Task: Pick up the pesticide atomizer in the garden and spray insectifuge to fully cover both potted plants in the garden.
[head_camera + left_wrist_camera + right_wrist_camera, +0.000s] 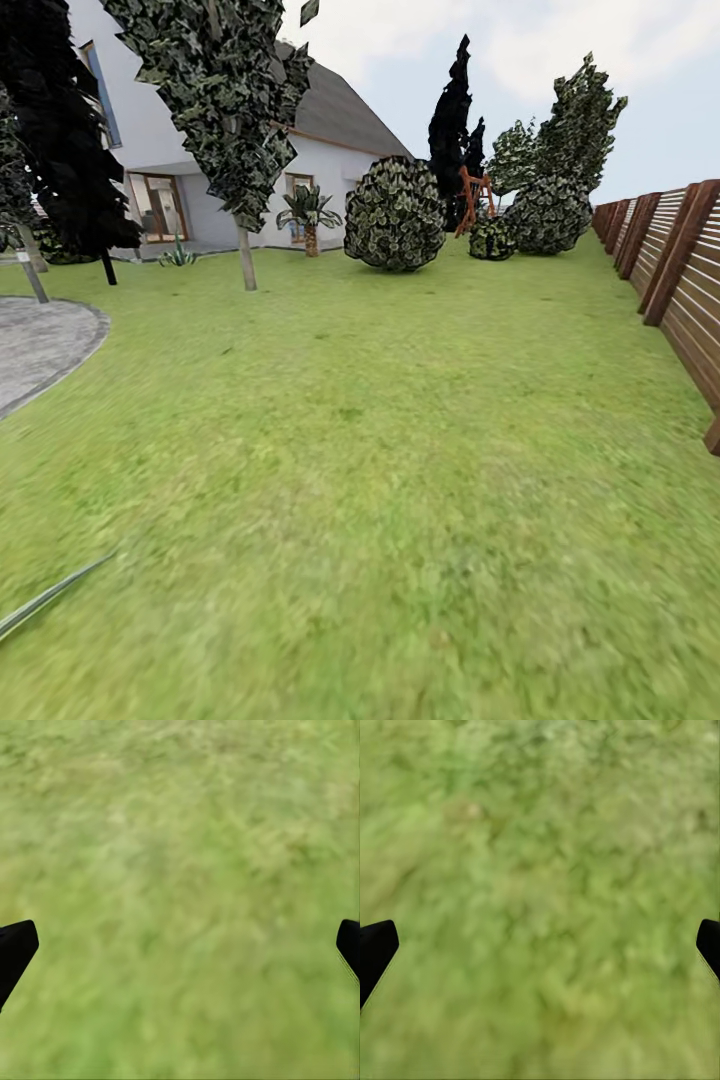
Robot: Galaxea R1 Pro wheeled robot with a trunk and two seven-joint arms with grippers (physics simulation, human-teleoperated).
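Observation:
I am looking over the garden lawn (pixel 380 450), which stretches ahead toward a white house (pixel 335 160). The pesticide atomizer and the potted plants are out of view. In the left wrist view my left gripper (pixel 180 949) hangs open above bare grass, with black fingertips (pixel 15 945) at both edges of the picture and nothing between them. My right gripper (pixel 540 949) is open in the same way over grass, its dark fingertips (pixel 376 943) wide apart and empty.
A brown slatted fence (pixel 680 270) runs along the right. The round grey patio (pixel 35 340) curves in at the left. A slim tree trunk (pixel 247 258), a round bush (pixel 395 215) and a small palm (pixel 308 215) stand ahead. A thin grass blade (pixel 50 598) pokes in at lower left.

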